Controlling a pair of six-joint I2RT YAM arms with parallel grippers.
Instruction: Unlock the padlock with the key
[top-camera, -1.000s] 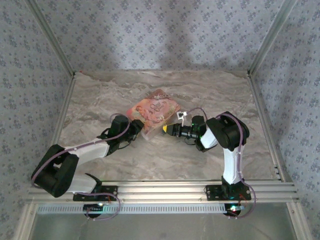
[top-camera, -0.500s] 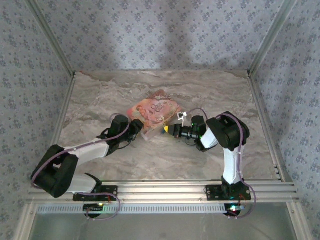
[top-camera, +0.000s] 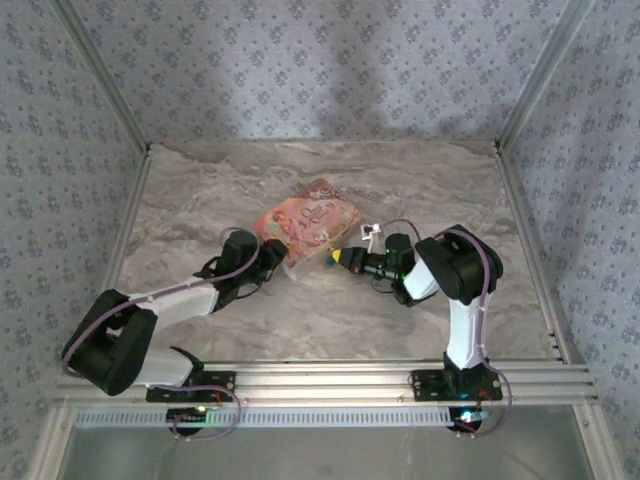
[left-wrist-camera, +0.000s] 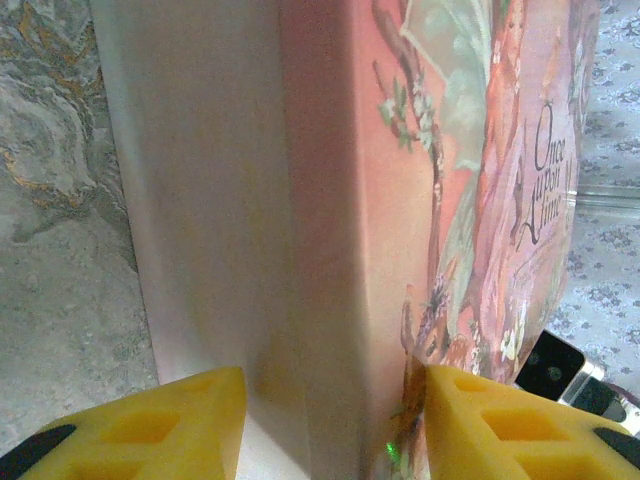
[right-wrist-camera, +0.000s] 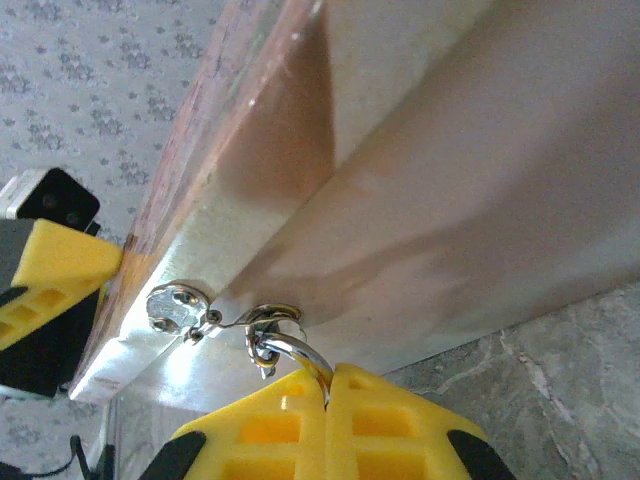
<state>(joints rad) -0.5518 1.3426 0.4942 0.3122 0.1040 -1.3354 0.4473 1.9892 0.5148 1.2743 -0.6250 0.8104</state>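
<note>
From above, the spot where the right gripper meets the edge of the pink box is too small to tell what is pinched there. In the right wrist view a silvery ring sinks between the pressed-together yellow fingers, so its lower part is hidden. In the left wrist view the box is mostly sharp and cut by the top edge, and the bottom edge cuts off the fingers of the left gripper.

Light was soft and even from overhead. A dim shadow patch sat on the back wall, with faint arm shadows on the table. The left wrist view was mostly clear, close against the pink box. Glare hit the metal ring. The right gripper was in focus.
</note>
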